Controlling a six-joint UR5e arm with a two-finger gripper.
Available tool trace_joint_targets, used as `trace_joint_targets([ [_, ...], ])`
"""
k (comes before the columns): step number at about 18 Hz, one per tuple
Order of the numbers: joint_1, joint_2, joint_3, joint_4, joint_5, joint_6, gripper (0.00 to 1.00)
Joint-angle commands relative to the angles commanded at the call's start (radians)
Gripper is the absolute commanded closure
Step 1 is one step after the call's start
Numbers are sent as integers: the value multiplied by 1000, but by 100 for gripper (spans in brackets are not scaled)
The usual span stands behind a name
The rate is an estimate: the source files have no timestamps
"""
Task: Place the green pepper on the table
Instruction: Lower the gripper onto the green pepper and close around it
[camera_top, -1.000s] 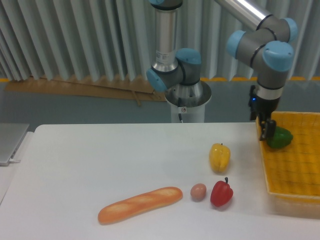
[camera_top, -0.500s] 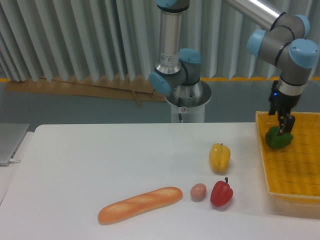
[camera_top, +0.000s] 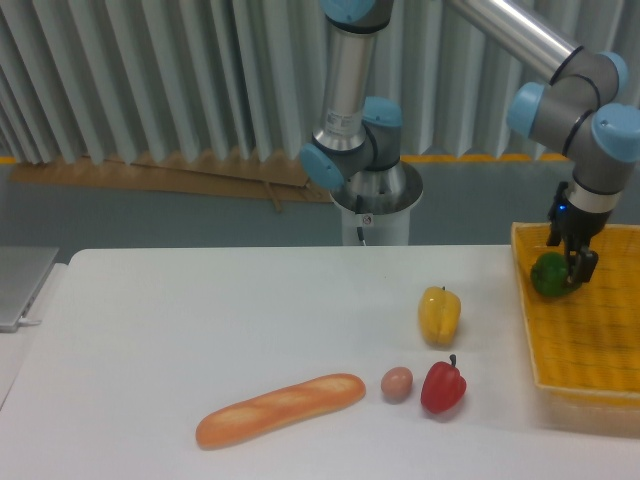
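Gripper (camera_top: 572, 263) is open at the green pepper (camera_top: 549, 274) near the yellow basket (camera_top: 580, 340) rim, beside the white table (camera_top: 200, 320).

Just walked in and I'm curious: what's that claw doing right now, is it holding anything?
Claw: down at the green pepper in the yellow basket; it is open and has not closed on the pepper.
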Motion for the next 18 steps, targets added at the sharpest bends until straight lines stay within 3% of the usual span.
trace_joint_targets([
  [5, 40, 0, 0, -2, 0, 57, 0],
  [14, 26, -44, -17, -5, -5, 34, 0],
  [18, 25, -38, -32, -5, -5, 35, 0],
])
